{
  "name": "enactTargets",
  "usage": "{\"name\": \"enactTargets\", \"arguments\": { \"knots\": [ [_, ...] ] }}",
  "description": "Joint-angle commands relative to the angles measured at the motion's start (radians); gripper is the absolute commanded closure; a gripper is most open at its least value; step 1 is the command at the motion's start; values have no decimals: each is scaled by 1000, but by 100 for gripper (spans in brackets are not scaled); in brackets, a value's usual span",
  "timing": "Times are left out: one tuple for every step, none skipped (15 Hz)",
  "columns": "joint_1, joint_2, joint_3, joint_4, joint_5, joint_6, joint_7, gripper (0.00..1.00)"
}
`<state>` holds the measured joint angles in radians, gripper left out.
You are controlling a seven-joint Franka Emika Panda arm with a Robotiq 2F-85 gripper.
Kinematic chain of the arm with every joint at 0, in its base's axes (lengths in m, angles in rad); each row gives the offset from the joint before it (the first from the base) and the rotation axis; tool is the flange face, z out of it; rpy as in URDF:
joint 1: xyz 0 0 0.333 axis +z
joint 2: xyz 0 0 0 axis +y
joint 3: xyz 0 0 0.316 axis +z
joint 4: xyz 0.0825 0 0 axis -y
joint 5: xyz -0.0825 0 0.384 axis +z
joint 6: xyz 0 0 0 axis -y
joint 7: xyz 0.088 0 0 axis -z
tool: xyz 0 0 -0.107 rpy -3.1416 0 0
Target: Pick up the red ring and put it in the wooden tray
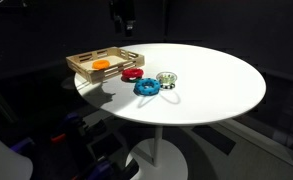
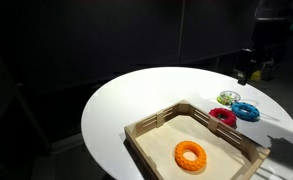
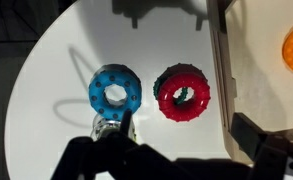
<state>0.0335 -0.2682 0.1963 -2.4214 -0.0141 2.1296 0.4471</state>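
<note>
The red ring (image 1: 132, 73) lies on top of a green ring on the white round table next to the wooden tray (image 1: 82, 64). It also shows in an exterior view (image 2: 223, 116) and in the wrist view (image 3: 183, 93). The tray (image 2: 151, 128) shows as a light strip at the wrist view's right edge (image 3: 225, 60). My gripper (image 1: 121, 20) hangs high above the rings and tray, also seen in an exterior view (image 2: 248, 70). In the wrist view its two dark fingers (image 3: 181, 150) are spread wide, empty, with the red ring just beyond them.
An orange ring (image 2: 191, 155) lies inside the tray. A blue ring (image 3: 114, 90) lies beside the red one. A clear ring (image 1: 167, 78) is next to them, partly hidden by a finger in the wrist view. The table edge (image 1: 186, 118) is near.
</note>
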Motion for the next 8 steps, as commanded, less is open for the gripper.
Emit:
{"name": "enactTargets", "arguments": {
  "knots": [
    [-11,40,-6,-43,-61,83,48,0],
    [-16,56,-4,-52,-89,108,64,0],
    [-19,72,-3,-58,-118,127,83,0],
    [-20,89,-4,-62,-143,143,100,0],
    [-19,106,-6,-63,-163,156,117,0],
    [-18,122,-8,-64,-182,168,135,0],
    [-17,139,-11,-61,-197,176,149,0],
    [-14,155,-14,-57,-212,183,164,0]
  ]
}}
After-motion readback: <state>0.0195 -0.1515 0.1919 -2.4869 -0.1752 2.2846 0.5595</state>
